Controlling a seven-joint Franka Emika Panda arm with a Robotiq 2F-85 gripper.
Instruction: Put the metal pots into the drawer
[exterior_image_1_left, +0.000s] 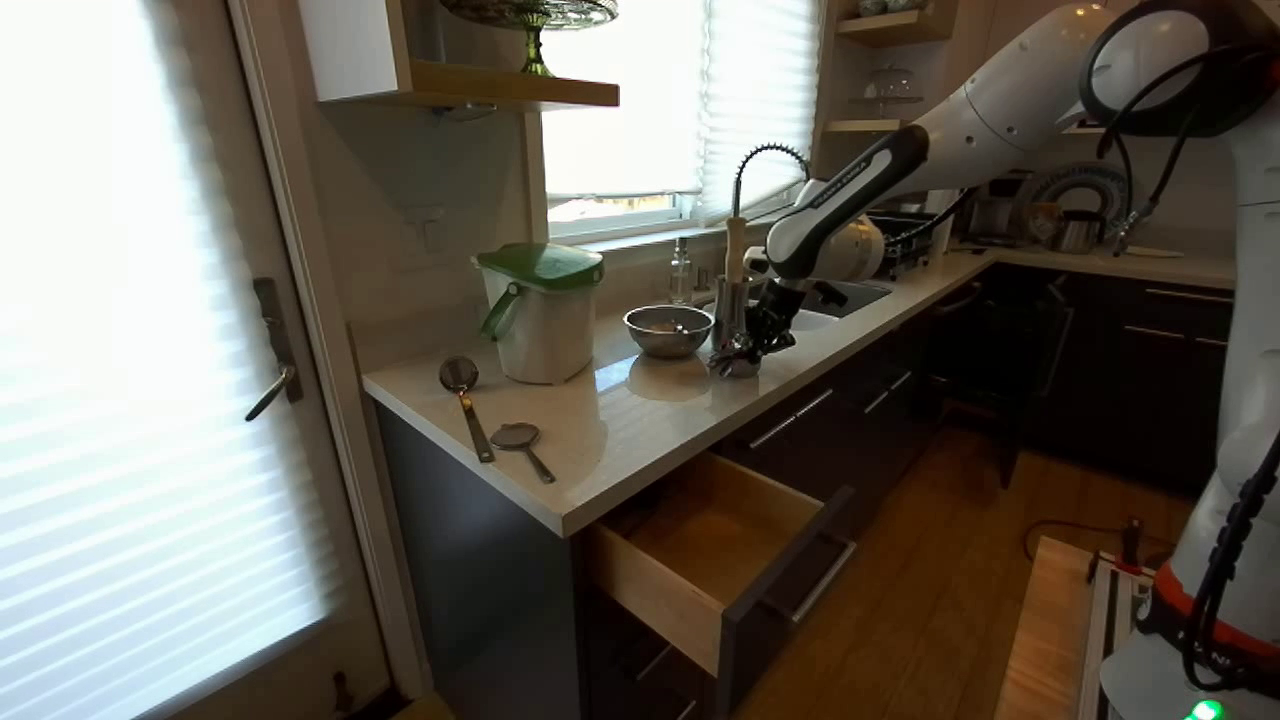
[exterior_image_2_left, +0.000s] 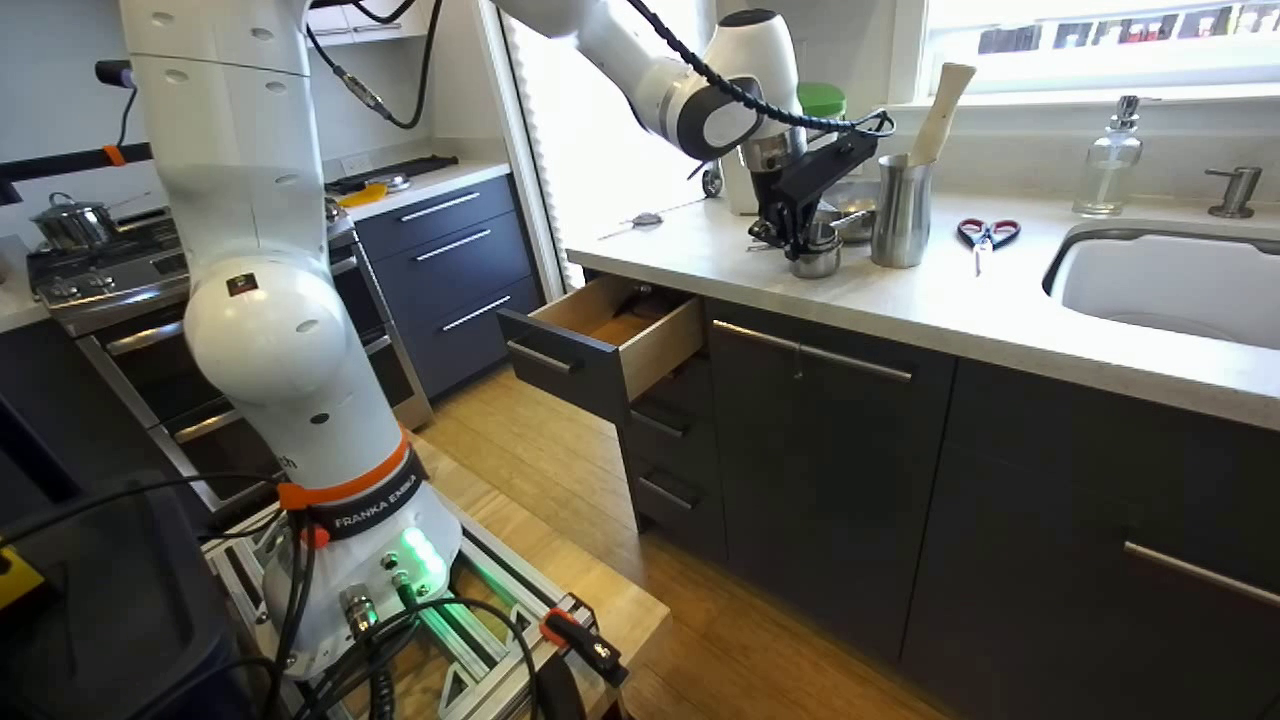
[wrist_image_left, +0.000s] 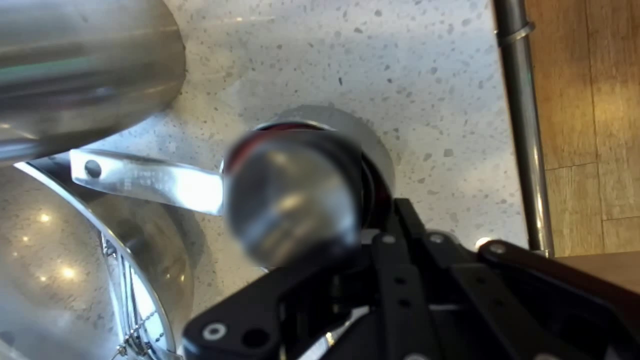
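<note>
The small pot (exterior_image_1_left: 738, 368) is at the countertop under my gripper (exterior_image_1_left: 750, 350); it also shows in an exterior view (exterior_image_2_left: 817, 264). In the wrist view my gripper (wrist_image_left: 401, 210) has its fingers close together at the pot's rim, and its flat steel handle (wrist_image_left: 150, 181) points left. The pot's inside is blurred, and the pot stands on the counter. The wide shallow metal pot (exterior_image_1_left: 668, 335) stands beside it with small utensils inside; its rim shows in the wrist view (wrist_image_left: 82, 207). The drawer (exterior_image_1_left: 660, 595) is pulled open below the counter, also seen in an exterior view (exterior_image_2_left: 665, 350).
A tall steel holder (exterior_image_2_left: 900, 215) with a wooden utensil stands close to the gripper. A white container with a green lid (exterior_image_1_left: 545, 310), a ladle (exterior_image_1_left: 470, 410) and a strainer (exterior_image_1_left: 520, 440) stand farther along. Scissors (exterior_image_2_left: 986, 236) and a sink (exterior_image_2_left: 1170, 275) lie on the other side.
</note>
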